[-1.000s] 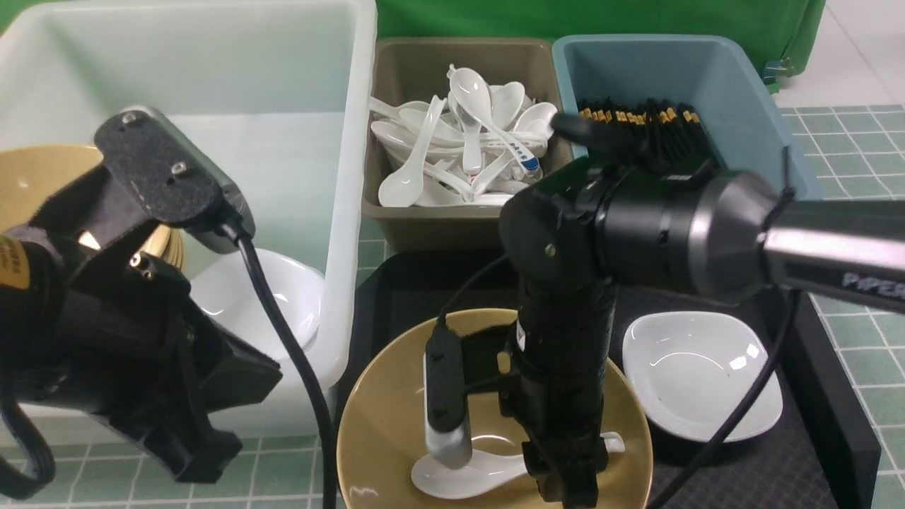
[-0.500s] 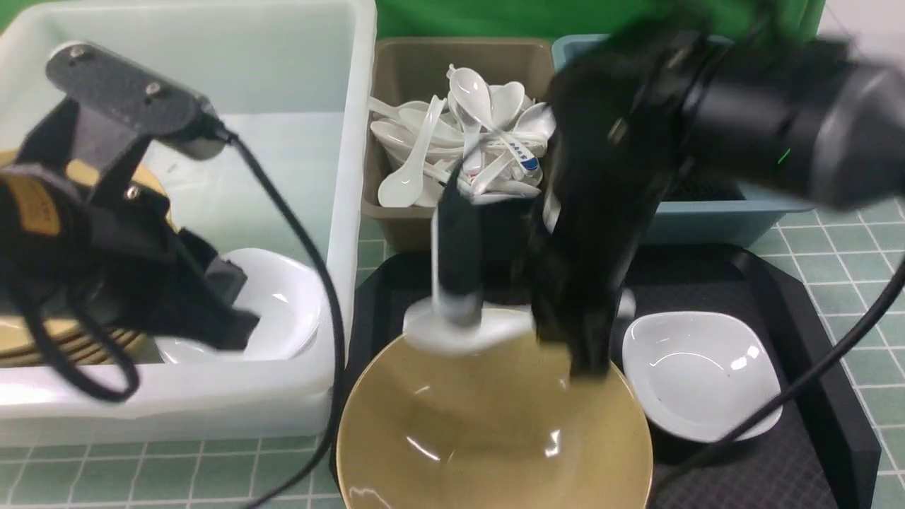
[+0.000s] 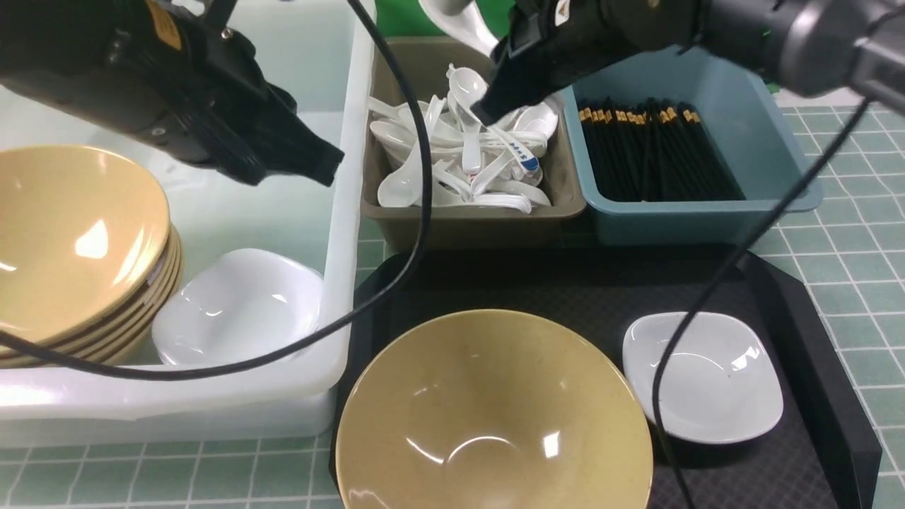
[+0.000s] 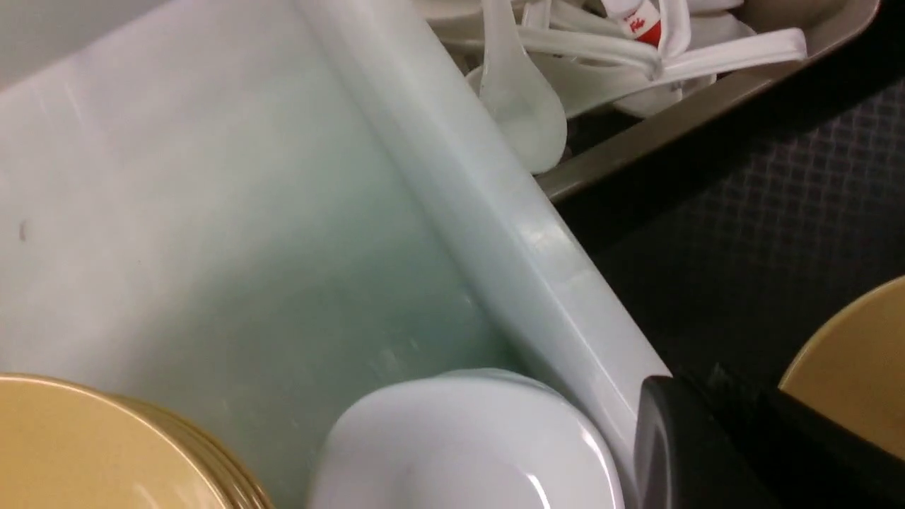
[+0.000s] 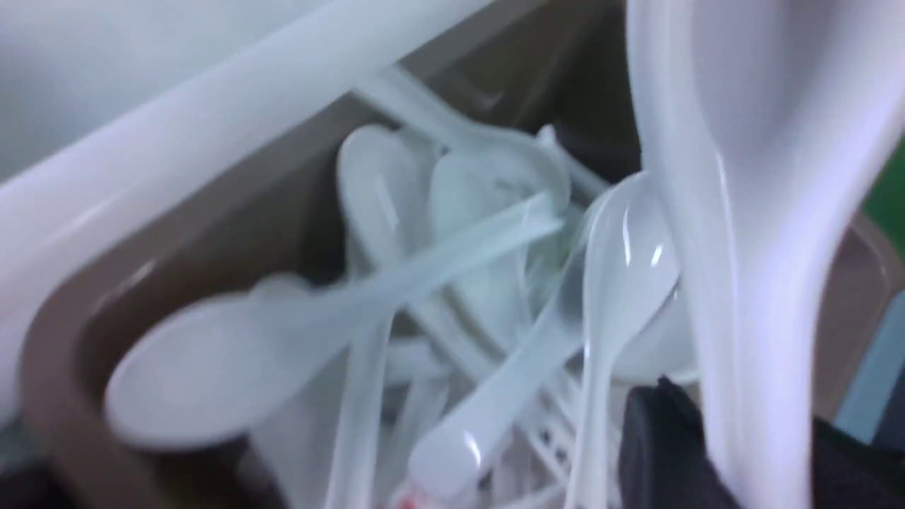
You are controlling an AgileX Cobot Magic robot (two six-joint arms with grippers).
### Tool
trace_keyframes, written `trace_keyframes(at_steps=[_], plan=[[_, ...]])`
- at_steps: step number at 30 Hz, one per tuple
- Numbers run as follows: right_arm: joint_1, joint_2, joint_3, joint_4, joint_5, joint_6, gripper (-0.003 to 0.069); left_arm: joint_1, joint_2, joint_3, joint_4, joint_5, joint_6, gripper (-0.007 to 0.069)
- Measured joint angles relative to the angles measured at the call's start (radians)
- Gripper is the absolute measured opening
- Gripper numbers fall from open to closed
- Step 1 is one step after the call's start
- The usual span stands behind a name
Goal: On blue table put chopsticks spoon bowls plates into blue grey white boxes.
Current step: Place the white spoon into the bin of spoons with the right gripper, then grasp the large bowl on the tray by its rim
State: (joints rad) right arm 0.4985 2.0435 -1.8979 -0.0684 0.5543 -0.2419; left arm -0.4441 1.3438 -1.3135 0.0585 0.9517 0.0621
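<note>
While the right gripper (image 5: pixel 753 459) hangs over the grey-brown box (image 3: pixel 466 215) pinching the spoon (image 3: pixel 456 21), nothing else is being touched.

Spoon's up in the air above that box's heap of white spoons (image 3: pixel 459 155), scoop end poking up toward the back. Left gripper (image 3: pixel 322 162) is pressed together with nothing in it, hovering over the white tub (image 3: pixel 353 212) just left of the grey-brown box; a stack of bowls (image 3: pixel 71 233) and a plate (image 3: pixel 240 304) sit in there. Just right of the grey-brown box is the blue box (image 3: pixel 707 212) full of chopsticks (image 3: pixel 657 155). In front of it, on the black tray (image 3: pixel 565 283), there's a loose bowl (image 3: pixel 495 410) and a loose plate (image 3: pixel 703 375), near each other but apart. Blue tabletop (image 3: pixel 848 283) under everything.
</note>
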Motion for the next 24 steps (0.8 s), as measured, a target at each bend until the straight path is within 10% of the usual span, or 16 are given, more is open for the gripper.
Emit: trace_keyframes(at_steps=[10,16,24], plan=[[-0.017,0.001,-0.207,0.002,0.342,0.147,0.0668,0.0,0.027,-0.004,-0.149,0.038,0.028,0.0011],[-0.018,-0.085,-0.285,0.003,0.669,0.026,0.0676,-0.011,0.17,-0.082,-0.322,0.107,0.21,0.0148],[-0.018,-0.348,-0.027,0.007,0.699,0.017,0.0523,-0.141,0.418,-0.232,-0.234,0.235,0.292,0.0425]])
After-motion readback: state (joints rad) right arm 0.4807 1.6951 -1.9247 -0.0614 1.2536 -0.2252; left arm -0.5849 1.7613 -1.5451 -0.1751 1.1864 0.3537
